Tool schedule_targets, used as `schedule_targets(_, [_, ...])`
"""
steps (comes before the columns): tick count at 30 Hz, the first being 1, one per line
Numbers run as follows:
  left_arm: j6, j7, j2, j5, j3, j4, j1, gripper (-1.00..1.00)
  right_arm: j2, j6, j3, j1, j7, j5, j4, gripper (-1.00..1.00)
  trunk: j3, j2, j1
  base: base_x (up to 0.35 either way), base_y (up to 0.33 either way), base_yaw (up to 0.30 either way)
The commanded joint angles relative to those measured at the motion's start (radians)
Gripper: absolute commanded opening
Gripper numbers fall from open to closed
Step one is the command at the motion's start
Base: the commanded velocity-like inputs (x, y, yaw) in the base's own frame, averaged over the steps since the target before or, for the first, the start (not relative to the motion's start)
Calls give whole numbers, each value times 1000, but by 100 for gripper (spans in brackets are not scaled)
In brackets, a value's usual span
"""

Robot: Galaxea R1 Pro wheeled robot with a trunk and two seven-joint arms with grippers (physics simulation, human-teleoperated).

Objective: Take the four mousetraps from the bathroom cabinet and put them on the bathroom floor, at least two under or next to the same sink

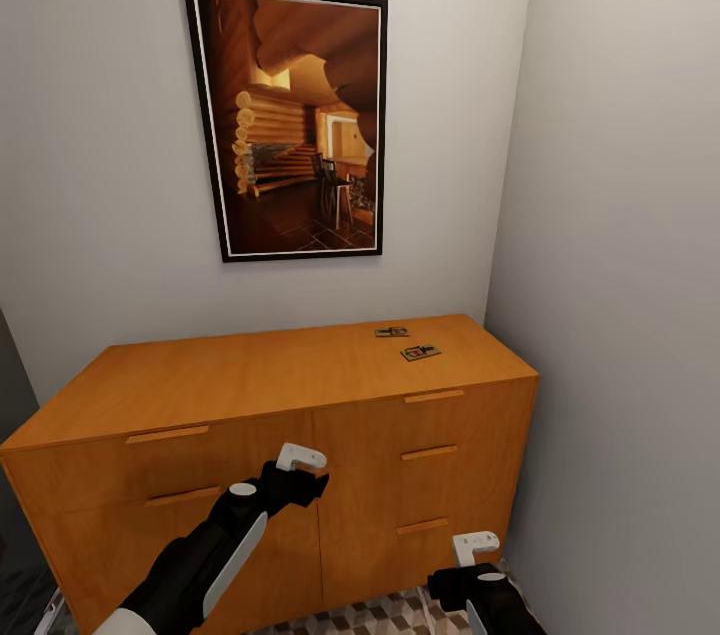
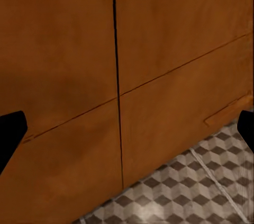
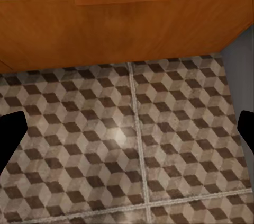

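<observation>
Left gripper [image 1: 300, 475]: raised in front of the cabinet [image 1: 270, 375], level with its drawer fronts, nothing between its fingers; in the left wrist view the two dark fingertips [image 2: 10, 134] sit at opposite edges, spread wide apart, released. Right gripper [image 1: 478, 565]: low, near the cabinet's right lower corner and above the bathroom floor [image 3: 127, 150]; its fingertips [image 3: 10, 134] likewise stand wide apart, released, holding nothing. Cabinet: low, wide, orange-brown wood, drawer fronts all closed, slim bar handles [image 1: 433, 396]; contents of the drawers cannot be seen. On its top, toward the right rear: two mousetraps [image 1: 421, 352], small flat pieces lying near each other but apart, one [image 1: 391, 332] slightly further back; any marking on them is too small to read. Bathroom floor: tiles in a brown, beige and cream cube pattern with pale grout lines, meeting the cabinet base. Wall above the cabinet: framed picture [image 1: 290, 120], black frame, showing a log-cabin interior; no legible writing.
</observation>
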State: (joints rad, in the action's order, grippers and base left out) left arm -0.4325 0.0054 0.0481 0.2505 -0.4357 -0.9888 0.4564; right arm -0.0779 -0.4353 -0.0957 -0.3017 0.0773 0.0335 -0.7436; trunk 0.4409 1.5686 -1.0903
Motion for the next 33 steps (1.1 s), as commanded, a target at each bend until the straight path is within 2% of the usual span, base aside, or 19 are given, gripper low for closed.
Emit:
schedule_targets(1, [-13,-1,1,6,-4,-16,1,100,0,-6,-2,0,4,3,-2,100,1,1,0,0,0,0])
schedule_targets(9, [-130,-26,-6,25,-25,-189,1,100,0,-6,0,0,7,4,-6,100,1,1,0,0,0,0])
schedule_targets(16, [-273,-63,-17,54,-99,-408,1,100,0,-6,1,0,11,3,-6,100,1,1,0,0,0,0])
schedule_targets(18, [-296,-66,-24,63,-107,-442,2,100,0,-6,1,0,11,3,-6,100,1,1,0,0,0,0])
schedule_targets(23, [-354,-69,-62,85,-120,-502,2,100,0,-6,1,0,13,3,-7,100,1,1,0,0,0,0])
schedule_targets(26, [-387,-68,-102,89,-123,-520,2,100,0,-6,1,0,13,3,-7,100,1,1,0,0,0,0])
schedule_targets(29, [-404,-67,-126,87,-123,-529,3,100,0,-6,1,0,14,3,-7,100,1,1,0,0,0,0])
schedule_targets(33, [-423,-65,-142,82,-116,-540,6,100,10,-6,1,0,17,3,-7,100,1,1,0,0,0,0])
